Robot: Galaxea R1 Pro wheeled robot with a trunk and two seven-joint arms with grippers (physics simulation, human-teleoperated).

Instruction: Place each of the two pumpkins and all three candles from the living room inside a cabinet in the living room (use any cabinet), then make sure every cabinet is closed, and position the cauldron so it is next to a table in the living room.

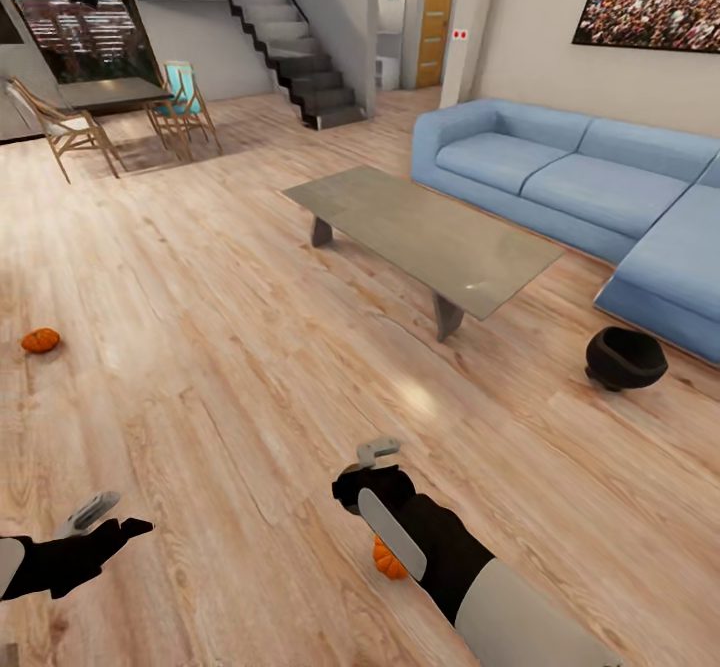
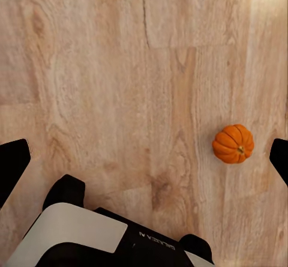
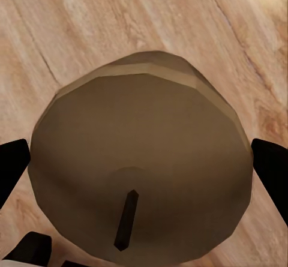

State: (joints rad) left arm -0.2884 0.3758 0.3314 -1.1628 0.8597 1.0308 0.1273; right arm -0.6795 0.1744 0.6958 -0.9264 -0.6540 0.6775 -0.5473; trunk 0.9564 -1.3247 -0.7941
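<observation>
One orange pumpkin (image 1: 40,340) lies on the wood floor at the far left. A second pumpkin (image 1: 387,559) peeks out from under my right forearm. In the left wrist view a pumpkin (image 2: 233,144) sits on the floor close to one finger of my open left gripper (image 2: 144,159), untouched. My left gripper (image 1: 112,519) hovers low at the left edge. My right gripper (image 1: 375,469) is shut on a candle (image 3: 141,159), a dull grey-brown cylinder with a dark wick. The black cauldron (image 1: 625,357) rests on the floor right of the grey coffee table (image 1: 430,237), a short way from its near corner.
A blue corner sofa (image 1: 590,187) runs behind and right of the coffee table. A dining table with wooden chairs (image 1: 120,112) stands far left, stairs (image 1: 300,57) behind. My own base (image 2: 90,234) shows in the left wrist view. Open wood floor spreads between me and the table.
</observation>
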